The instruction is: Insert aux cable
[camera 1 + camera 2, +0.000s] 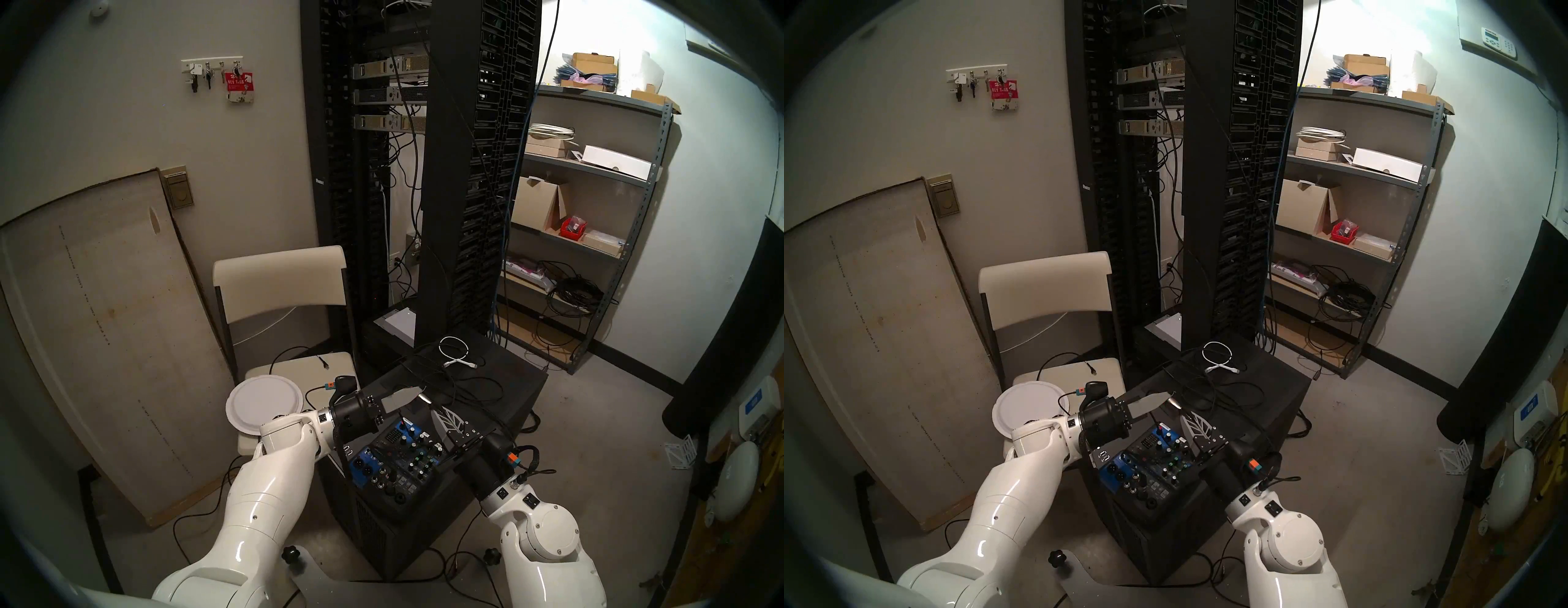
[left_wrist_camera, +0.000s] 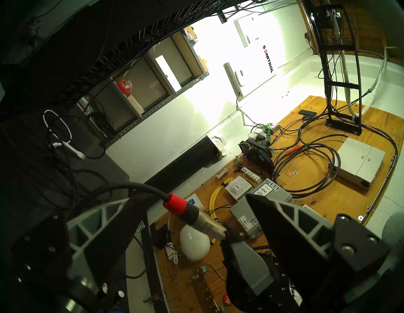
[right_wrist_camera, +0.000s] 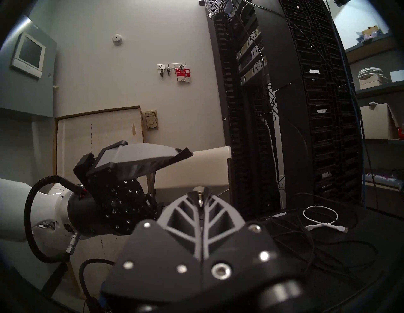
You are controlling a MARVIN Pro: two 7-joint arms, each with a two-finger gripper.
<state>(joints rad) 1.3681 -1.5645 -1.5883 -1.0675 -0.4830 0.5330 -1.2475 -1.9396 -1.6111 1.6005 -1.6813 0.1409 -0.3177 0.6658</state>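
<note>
Aux cable (image 2: 196, 218): lower centre of the left wrist view. The plug is tilted, red band up-left, silver barrel running down-right, black cord arcing off to the left!
Right gripper (image 3: 200, 196): fingers pressed together, pinching the plug. In its own wrist view the metal tip pokes out between the two ribbed fingers at centre frame.
Left gripper (image 2: 185, 197): spread wide, one finger (image 2: 98, 218) at lower left and the other at lower right of its own view. The plug sits in the gap between them, and I can't tell whether either finger touches it.
Where it all happens: centre of the head view, the two grippers meet in the air over the far end of the audio mixer (image 1: 399, 463).
Audio mixer: blue-and-black, knobs up, lying on the near end of a black cabinet (image 1: 509, 382).
White cable (image 1: 456, 352): short and coiled, on the cabinet's far end among loose black cords, well apart from the grippers.
Plate (image 1: 265, 403): white, on the folding chair (image 1: 280, 276) at centre left, just beside the left wrist.
Backdrop: tall black server rack (image 1: 445, 170) at upper centre.
</note>
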